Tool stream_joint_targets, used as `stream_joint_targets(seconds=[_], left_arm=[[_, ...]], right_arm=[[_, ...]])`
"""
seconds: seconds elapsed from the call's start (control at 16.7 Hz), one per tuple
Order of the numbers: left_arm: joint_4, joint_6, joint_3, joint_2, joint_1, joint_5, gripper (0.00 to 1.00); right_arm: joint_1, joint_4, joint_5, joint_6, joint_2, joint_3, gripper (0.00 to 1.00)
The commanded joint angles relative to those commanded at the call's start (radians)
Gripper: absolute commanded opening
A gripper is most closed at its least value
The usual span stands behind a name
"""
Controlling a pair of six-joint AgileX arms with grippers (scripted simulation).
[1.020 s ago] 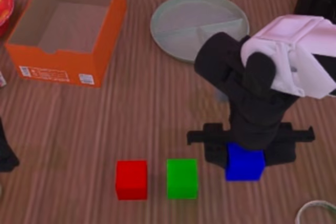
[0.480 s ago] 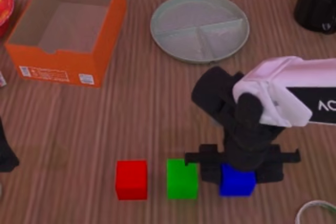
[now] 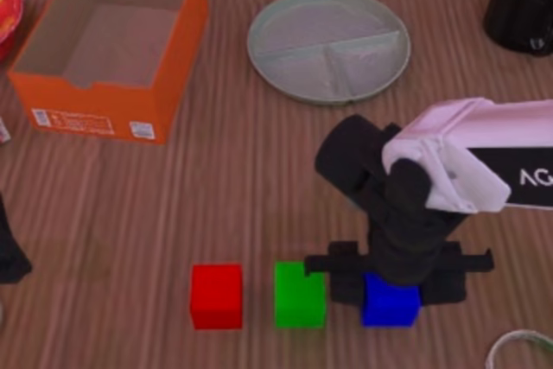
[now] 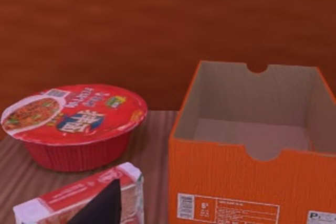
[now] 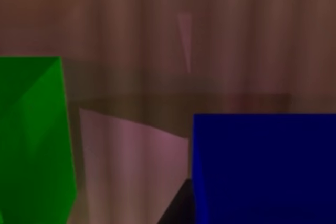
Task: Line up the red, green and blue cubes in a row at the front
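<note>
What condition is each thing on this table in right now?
Red cube: on the table, row's left end.
Green cube: beside red, apart.
Blue cube: under the right gripper, a gap from green.
Orange box: open, empty.
Divided plate: empty.
Noodle bowl: lid sealed.

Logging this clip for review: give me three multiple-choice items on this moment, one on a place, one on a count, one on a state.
1. Where is the blue cube?
A. in the orange box
B. right of the green cube
C. on the plate

2. How many cubes sit in the front row?
A. one
B. two
C. three

3. The orange box is:
A. open and empty
B. lidded
C. tipped over

Answers: 1 B, it sits under the right pincer, beside green. 2 C, the red cube, green and blue. 3 A, its bare floor shows.
</note>
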Motion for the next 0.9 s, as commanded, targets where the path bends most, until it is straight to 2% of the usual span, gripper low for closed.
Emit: stream_joint_targets(seconds=[0.6,0.9], left_arm=[[0.0,0.0,0.0,0.0,0.0,0.0,1.0],[0.0,0.0,0.0,0.0,0.0,0.0,1.0]], right_arm=[[0.0,0.0,0.0,0.0,0.0,0.0,0.98],[0.0,0.0,0.0,0.0,0.0,0.0,1.0]])
